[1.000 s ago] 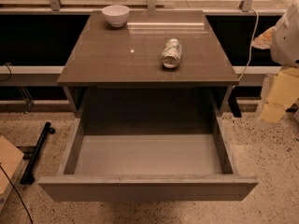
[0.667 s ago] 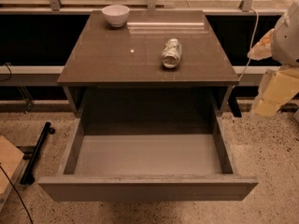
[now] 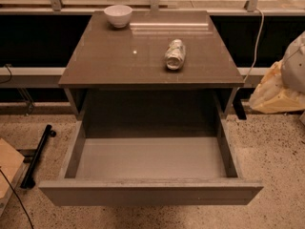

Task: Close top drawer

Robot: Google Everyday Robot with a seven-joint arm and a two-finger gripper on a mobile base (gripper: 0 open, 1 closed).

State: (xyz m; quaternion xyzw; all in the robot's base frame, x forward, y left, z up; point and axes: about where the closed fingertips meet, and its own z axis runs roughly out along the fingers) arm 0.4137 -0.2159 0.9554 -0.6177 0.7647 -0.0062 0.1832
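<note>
The top drawer is pulled far out of the grey-brown cabinet. Its plain flat front faces me at the bottom of the view, and its lighter grey inner floor holds nothing. My gripper is a cream-coloured shape at the right edge, beside the cabinet's right side and above the floor. It is apart from the drawer and touches nothing that I can see. The white arm sits just above it, partly cut off by the frame.
A white bowl stands at the cabinet top's back left, and a crushed can lies right of centre. A black bar and a wooden board lie on the speckled floor at left. A cable hangs at back right.
My gripper has shifted slightly left and down at the right edge. The drawer, bowl and can have not moved.
</note>
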